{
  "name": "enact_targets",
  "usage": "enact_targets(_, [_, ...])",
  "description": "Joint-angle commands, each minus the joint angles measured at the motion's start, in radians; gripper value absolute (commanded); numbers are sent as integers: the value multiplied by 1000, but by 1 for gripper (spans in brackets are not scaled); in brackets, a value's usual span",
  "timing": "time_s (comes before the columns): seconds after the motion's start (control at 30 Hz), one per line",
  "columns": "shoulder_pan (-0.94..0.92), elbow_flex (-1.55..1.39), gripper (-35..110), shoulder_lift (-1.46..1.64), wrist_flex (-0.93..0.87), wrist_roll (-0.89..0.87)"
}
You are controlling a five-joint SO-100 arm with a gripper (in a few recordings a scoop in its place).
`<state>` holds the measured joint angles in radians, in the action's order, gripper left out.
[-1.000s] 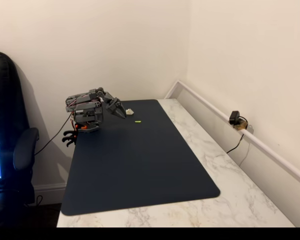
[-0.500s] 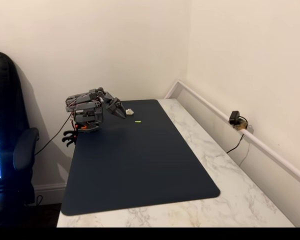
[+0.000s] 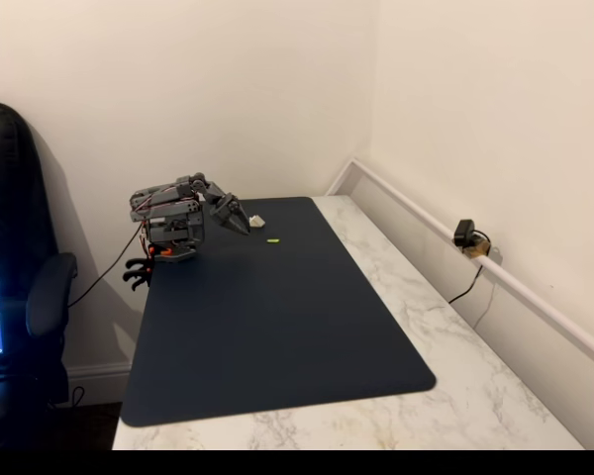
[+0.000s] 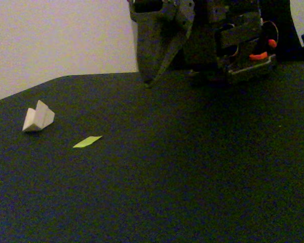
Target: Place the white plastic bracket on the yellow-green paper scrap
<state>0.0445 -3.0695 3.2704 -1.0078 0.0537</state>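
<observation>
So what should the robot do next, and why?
Probably reach its tool toward the small white plastic bracket and open around it. The bracket lies untouched on the dark mat, beside the flat yellow-green paper scrap, not on it.

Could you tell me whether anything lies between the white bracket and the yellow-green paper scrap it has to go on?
Nothing visible does. The white plastic bracket and the yellow-green paper scrap lie apart on the dark mat, with only bare mat between them. The gripper sits just beside the bracket, also with nothing in between.
</observation>
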Motion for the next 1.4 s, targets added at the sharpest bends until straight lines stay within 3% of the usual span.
enact_targets(0.0, [-5,25,0,34,-8,5])
enact_targets(0.33, [-3,25,0,34,-9,-6])
enact_targets(0.47, [11,54,0,34,-18,-189])
enact_targets(0.67, [31,229,0,23,-150,-293])
enact_targets(1.0, [-9,819,0,-672,-152,-192])
enact_targets(1.17, [-5,1045,0,-861,-276,-296])
enact_targets(1.37, [-9,1101,0,-879,-362,-517])
